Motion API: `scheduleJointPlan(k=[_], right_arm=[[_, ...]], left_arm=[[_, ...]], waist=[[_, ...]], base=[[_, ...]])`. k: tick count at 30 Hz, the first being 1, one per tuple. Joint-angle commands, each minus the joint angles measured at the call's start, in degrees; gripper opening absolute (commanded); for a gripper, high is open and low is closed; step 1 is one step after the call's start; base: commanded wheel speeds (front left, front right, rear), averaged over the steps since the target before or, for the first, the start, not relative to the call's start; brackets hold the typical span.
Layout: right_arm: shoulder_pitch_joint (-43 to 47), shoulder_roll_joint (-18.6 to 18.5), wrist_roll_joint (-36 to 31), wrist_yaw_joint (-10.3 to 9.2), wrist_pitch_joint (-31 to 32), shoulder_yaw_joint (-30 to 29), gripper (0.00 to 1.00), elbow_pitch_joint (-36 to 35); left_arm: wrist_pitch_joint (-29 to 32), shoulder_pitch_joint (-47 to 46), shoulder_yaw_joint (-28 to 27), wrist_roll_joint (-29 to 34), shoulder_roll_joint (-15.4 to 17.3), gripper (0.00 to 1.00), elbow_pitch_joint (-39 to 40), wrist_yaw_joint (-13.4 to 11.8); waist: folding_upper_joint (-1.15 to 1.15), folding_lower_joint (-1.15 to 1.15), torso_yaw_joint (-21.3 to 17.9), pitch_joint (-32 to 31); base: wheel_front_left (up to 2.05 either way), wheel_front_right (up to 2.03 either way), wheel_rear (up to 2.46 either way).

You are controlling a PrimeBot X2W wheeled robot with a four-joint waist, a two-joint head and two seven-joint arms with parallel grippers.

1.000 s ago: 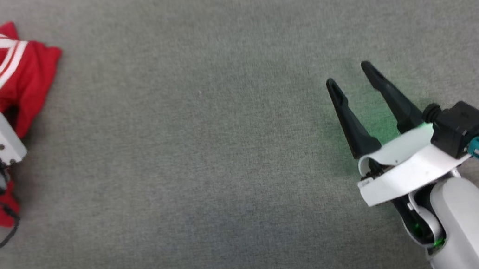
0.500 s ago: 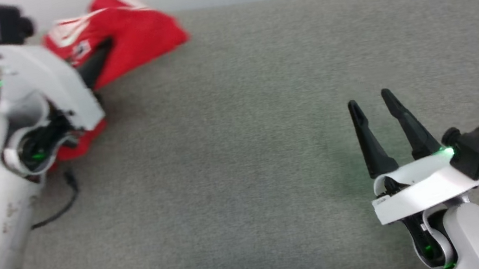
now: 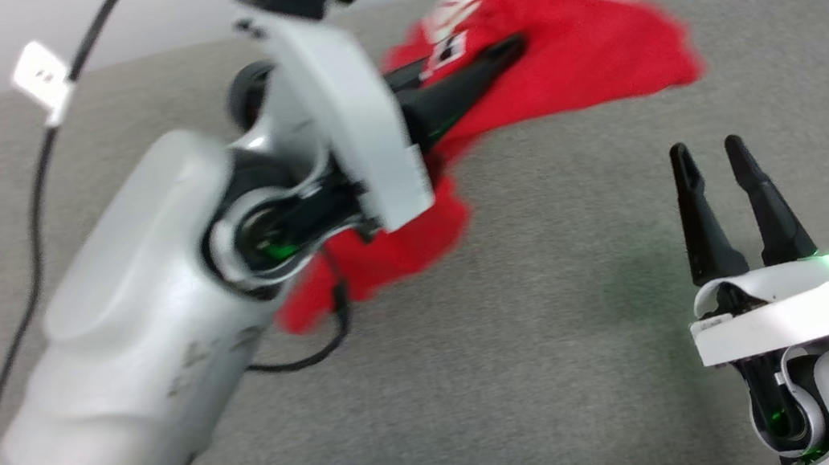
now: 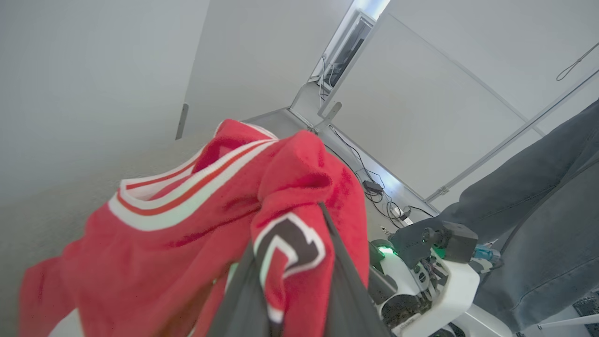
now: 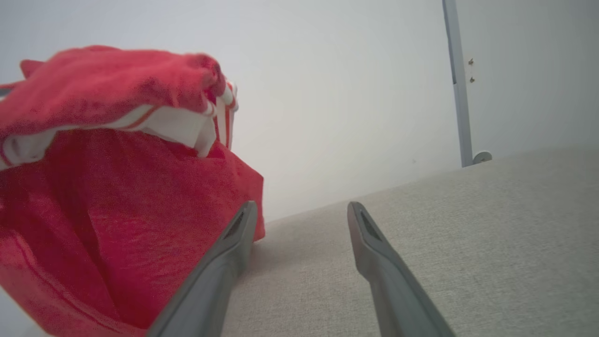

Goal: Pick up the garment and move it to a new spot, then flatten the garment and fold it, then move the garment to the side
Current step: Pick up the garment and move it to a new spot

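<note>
In the head view, the garment [image 3: 601, 60], a bunched red shirt with white striped trim, is seen above the far part of the grey surface [image 3: 560, 342], pinched in the nearly closed left gripper [image 3: 503, 54], while the right gripper [image 3: 707, 147] is held wide open and empty over the surface's near right. In the left wrist view, a fold bearing black, white-edged lettering is clamped between the dark fingers [image 4: 348, 290]. In the right wrist view, the shirt is seen just beside one finger, above the surface.

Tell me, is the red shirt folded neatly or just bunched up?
Bunched up. The shirt hangs crumpled from the left gripper, which pinches it, the cloth heaped in uneven folds.
</note>
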State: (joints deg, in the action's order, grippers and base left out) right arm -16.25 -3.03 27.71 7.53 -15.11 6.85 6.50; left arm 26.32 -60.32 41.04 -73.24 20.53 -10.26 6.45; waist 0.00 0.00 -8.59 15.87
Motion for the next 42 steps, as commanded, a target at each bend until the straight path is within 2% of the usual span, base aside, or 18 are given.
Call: scheduleJointPlan(k=[1,5,8,12,19,25,26,29,31,32,33,34,42], right_arm=[[-0.7,0.1,0.7,-0.08,0.0,-0.2,1.00,-0.4],[-1.2,0.1,2.6,-0.08,0.0,-0.3,1.00,-0.9],[-1.6,0.1,4.0,-0.08,0.0,-0.4,1.00,-1.3],[-1.8,0.1,5.4,-0.08,0.0,-0.5,1.00,-1.8],[-1.5,0.2,7.7,-0.08,0.0,-1.6,1.00,-2.4],[-2.2,0.1,9.0,-0.08,0.0,-1.1,1.00,-2.6],[-2.2,0.1,8.9,-0.08,0.0,-1.1,1.00,-2.7],[-2.4,0.1,8.6,-0.08,0.0,-0.7,1.00,-2.7],[-2.8,0.1,8.0,-0.08,0.0,-0.2,1.00,-2.8],[-2.8,0.1,7.7,-0.08,0.0,0.1,1.00,-2.8],[-2.8,0.1,7.4,-0.08,0.0,0.3,1.00,-2.7],[-2.7,0.1,6.8,-0.08,0.0,0.4,1.00,-2.6],[-1.2,0.1,1.6,-0.08,0.0,0.6,1.00,-1.4]], left_arm=[[-0.8,-1.1,0.3,0.8,-1.1,0.00,-1.3,-0.5],[-2.6,-2.5,2.5,2.7,-5.9,0.00,-7.8,-0.5],[-3.4,-2.8,4.1,3.7,-8.1,0.00,-14.4,0.1],[-4.1,-3.1,4.9,3.8,-9.5,0.00,-20.6,0.5],[-1.6,-2.6,9.0,4.0,-10.8,0.00,-31.1,1.1],[1.8,-1.2,16.2,4.4,-9.6,0.00,-31.3,1.1],[2.0,-1.1,17.6,4.8,-9.2,0.06,-31.4,0.9],[1.9,-0.4,20.7,4.9,-8.0,0.35,-32.3,0.9],[2.0,-0.2,22.2,4.3,-7.2,0.51,-32.5,0.9],[1.9,-0.2,22.6,3.8,-6.9,0.66,-32.6,0.9],[2.3,-0.4,23.4,3.5,-6.7,0.97,-32.3,0.9],[2.2,-0.6,23.9,3.2,-6.4,1.00,-31.8,0.9],[-7.2,-5.3,26.0,2.9,-5.5,1.00,-25.3,1.0]], waist=[[0.00,0.00,-3.3,2.2],[0.00,0.00,-6.2,3.7],[0.00,0.00,-8.2,4.7],[0.00,0.00,-10.5,6.1],[0.00,0.00,-14.4,8.8],[0.00,0.00,-15.8,10.1],[0.00,0.00,-15.9,10.2],[0.00,0.00,-16.1,10.3],[0.00,0.00,-16.1,10.1],[0.00,0.00,-16.0,10.0],[0.00,0.00,-15.8,9.7],[0.00,0.00,-15.5,9.5],[0.00,0.00,-9.9,5.8]], base=[[0.00,0.00,0.00],[0.00,0.00,0.00],[0.00,0.00,0.00],[0.00,0.00,0.00],[0.00,0.00,0.00],[0.00,0.00,0.00],[0.00,0.00,0.00],[0.00,0.00,0.00],[0.00,0.00,0.00],[0.00,0.00,0.00],[0.00,0.00,0.00],[0.00,0.00,0.00],[0.00,0.00,0.00]])
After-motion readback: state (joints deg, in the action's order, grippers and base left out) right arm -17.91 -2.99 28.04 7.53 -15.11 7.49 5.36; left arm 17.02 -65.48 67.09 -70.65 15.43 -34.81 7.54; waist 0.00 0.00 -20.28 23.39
